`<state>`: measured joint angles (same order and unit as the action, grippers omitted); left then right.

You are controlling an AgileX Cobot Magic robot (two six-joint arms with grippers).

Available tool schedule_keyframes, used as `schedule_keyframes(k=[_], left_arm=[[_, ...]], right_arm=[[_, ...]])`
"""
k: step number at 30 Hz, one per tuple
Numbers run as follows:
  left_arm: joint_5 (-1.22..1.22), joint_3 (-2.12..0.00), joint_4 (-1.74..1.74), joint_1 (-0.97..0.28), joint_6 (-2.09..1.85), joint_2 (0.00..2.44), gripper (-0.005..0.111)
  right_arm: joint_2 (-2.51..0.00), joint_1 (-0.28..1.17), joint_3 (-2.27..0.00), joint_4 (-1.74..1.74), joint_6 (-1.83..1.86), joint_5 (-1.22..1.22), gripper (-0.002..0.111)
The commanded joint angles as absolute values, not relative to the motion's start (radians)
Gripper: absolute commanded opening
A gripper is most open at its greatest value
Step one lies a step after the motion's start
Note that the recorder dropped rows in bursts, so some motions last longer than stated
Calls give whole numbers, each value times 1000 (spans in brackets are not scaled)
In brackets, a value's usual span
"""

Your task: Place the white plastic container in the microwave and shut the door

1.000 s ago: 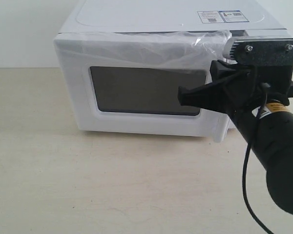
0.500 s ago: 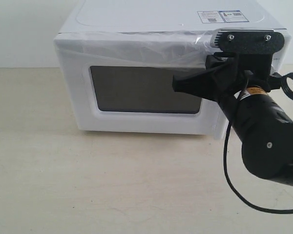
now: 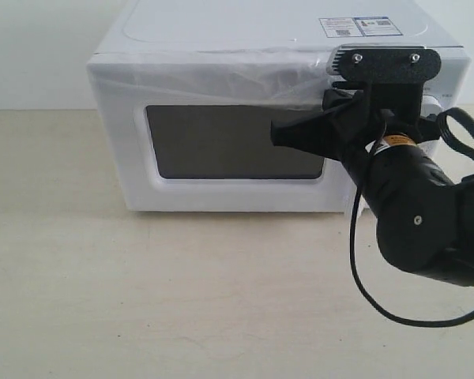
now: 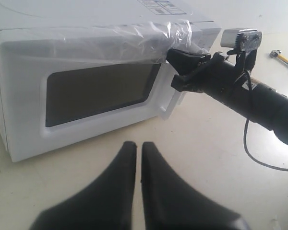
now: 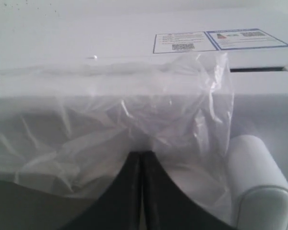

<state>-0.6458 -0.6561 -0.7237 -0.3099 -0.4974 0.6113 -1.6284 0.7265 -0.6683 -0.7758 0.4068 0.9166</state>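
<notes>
From my station, the microwave (image 3: 261, 31) is a white box on the pale table (image 3: 142, 300), with two printed stickers (image 3: 359, 26) on the right of its top. Its door (image 3: 118, 158) takes up most of the microwave's front and looks flat against the body in the exterior view. The door has a white frame around a dark rectangular window (image 3: 229, 142), and I cannot see through the glass to what lies inside. Crinkled clear plastic film (image 3: 221, 79) runs across the door's upper band and bunches toward the microwave's right. The white bar handle (image 5: 257, 191) stands at the door's right edge.

The right gripper (image 3: 278, 136) has its black fingers pressed together with nothing between them. Its tips sit at the film-covered door front, just beside the handle. I cannot tell whether they actually touch the door. A black cable (image 3: 355, 268) loops down from that arm.

The left gripper (image 4: 138, 146) hangs in front of the microwave, apart from it, with its fingers together and empty.
</notes>
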Motion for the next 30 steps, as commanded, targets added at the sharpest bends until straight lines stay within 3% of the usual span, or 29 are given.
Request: schedule_keyframes(k=[1,17,30], left_arm=[[-636,-653,-724,-313,-502,615,4],[-627,-653,-718,-313,-502,615,4],[-592,-653,-713,-313,-470,523,4]], right_arm=[[-1630,707,-706,-775,421,933,0],[-1524,726,-610,-791,430,894,0],[-1180,907,-410,-922,547,899,0]])
